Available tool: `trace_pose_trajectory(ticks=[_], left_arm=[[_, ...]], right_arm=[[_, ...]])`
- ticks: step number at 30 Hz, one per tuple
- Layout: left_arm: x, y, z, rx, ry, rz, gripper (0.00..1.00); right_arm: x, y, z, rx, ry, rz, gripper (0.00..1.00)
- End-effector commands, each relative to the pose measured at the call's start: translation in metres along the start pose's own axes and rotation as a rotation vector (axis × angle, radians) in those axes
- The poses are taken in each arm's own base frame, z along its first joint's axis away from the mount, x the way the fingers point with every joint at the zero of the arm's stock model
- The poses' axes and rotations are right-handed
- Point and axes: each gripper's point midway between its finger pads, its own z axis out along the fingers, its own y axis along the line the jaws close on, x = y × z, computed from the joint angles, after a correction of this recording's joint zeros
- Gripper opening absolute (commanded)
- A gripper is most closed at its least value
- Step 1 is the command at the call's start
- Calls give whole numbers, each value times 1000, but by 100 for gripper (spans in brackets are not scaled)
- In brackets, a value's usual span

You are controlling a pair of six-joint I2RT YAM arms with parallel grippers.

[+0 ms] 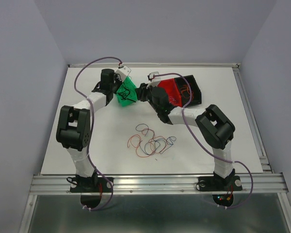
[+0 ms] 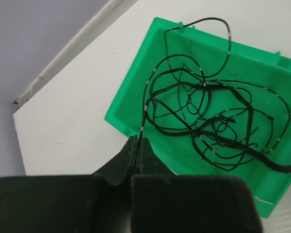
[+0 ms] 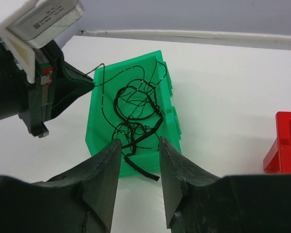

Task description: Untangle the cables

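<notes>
Left claw [image 2: 137, 143] (tips together) on black cables [image 2: 218, 141] at green bin [image 2: 131, 97] rim.

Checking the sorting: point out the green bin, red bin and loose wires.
green bin [image 2: 128, 104], left wrist view, bare floor.
red bin [image 3: 281, 145], right wrist view, outer wall.
loose wires [image 1: 153, 142], top view, tangle's middle.

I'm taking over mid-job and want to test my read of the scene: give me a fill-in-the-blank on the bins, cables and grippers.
1. The black cables are piled in the ___ bin.
2. The left gripper is ___ on a black strand at that bin's rim.
3. The right gripper, facing the same bin, has its jaws ___.
4. The loose mixed-colour cables lie on the ___, outside any bin.
Missing words: green; shut; open; table.
</notes>
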Motion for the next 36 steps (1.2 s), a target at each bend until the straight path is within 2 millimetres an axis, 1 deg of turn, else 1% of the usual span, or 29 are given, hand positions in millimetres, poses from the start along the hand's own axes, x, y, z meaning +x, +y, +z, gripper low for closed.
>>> trace_pose_trajectory(ticks=[1, 6, 8, 9, 10, 12, 14, 16, 17, 18, 19, 20, 22, 23, 24, 26, 27, 28, 29, 30, 31, 32, 33, 34, 35, 36], left_arm=[[-15, -19, 11, 110, 9, -23, 0], [2, -33, 26, 161, 94, -56, 0], [2, -33, 29, 159, 102, -63, 0], [4, -34, 31, 159, 108, -66, 0], [3, -31, 32, 147, 109, -70, 0], [1, -28, 32, 131, 107, -75, 1], [-3, -25, 30, 116, 91, -82, 7], [-10, -20, 25, 107, 70, -87, 13], [-16, -17, 21, 102, 54, -92, 19], [-15, -19, 21, 104, 56, -95, 22], [-18, -17, 16, 104, 46, -97, 25], [-21, -16, 14, 101, 37, -98, 30], [-30, -13, 7, 102, 11, -104, 35], [-31, -13, 4, 106, 8, -106, 39], [-37, -10, -2, 102, -9, -108, 40], [-36, -11, -8, 108, -12, -108, 44], [-37, -10, -11, 106, -16, -107, 45], [-38, -9, -17, 104, -20, -108, 50], [-39, -7, -19, 98, -22, -108, 52], [-43, -3, -26, 87, -33, -106, 54], [-38, -5, -29, 88, -23, -102, 55], [-37, -5, -33, 88, -25, -99, 60], [-36, -5, -36, 86, -26, -95, 63], [-37, -4, -45, 81, -37, -94, 68], [-38, -4, -49, 83, -44, -89, 72], [-46, 1, -59, 77, -70, -85, 75]], right_arm=[[-23, 4, -1, -19, -73, 25, 43], [-22, -1, -1, -9, -70, 29, 43], [-23, -3, -4, -4, -69, 36, 42], [-23, -6, -7, 1, -67, 39, 42], [-30, -6, -16, 6, -75, 54, 42], [-35, -8, -25, 12, -79, 58, 42], [-42, -8, -40, 3, -82, 58, 42], [-47, -8, -49, -7, -81, 55, 44], [-49, -8, -57, -6, -65, 49, 45], [-48, -9, -60, -1, -50, 44, 46], [-46, -11, -62, 7, -30, 37, 47], [-44, -13, -64, 20, -13, 31, 47], [-40, -18, -71, 47, 35, 23, 49], [-38, -20, -73, 62, 50, 18, 50], [-34, -23, -79, 76, 90, 11, 50], [-26, -26, -88, 81, 139, 3, 52], [-17, -30, -96, 99, 189, -9, 55], [-16, -34, -103, 111, 206, -11, 58], [-13, -35, -107, 115, 228, -18, 61], [-3, -40, -116, 130, 282, -30, 65], [1, -40, -121, 128, 305, -34, 66], [9, -43, -132, 130, 348, -39, 68], [13, -45, -138, 132, 363, -34, 70], [24, -49, -149, 142, 394, -26, 71], [22, -52, -159, 154, 406, -22, 75], [21, -53, -166, 162, 411, -17, 80]])
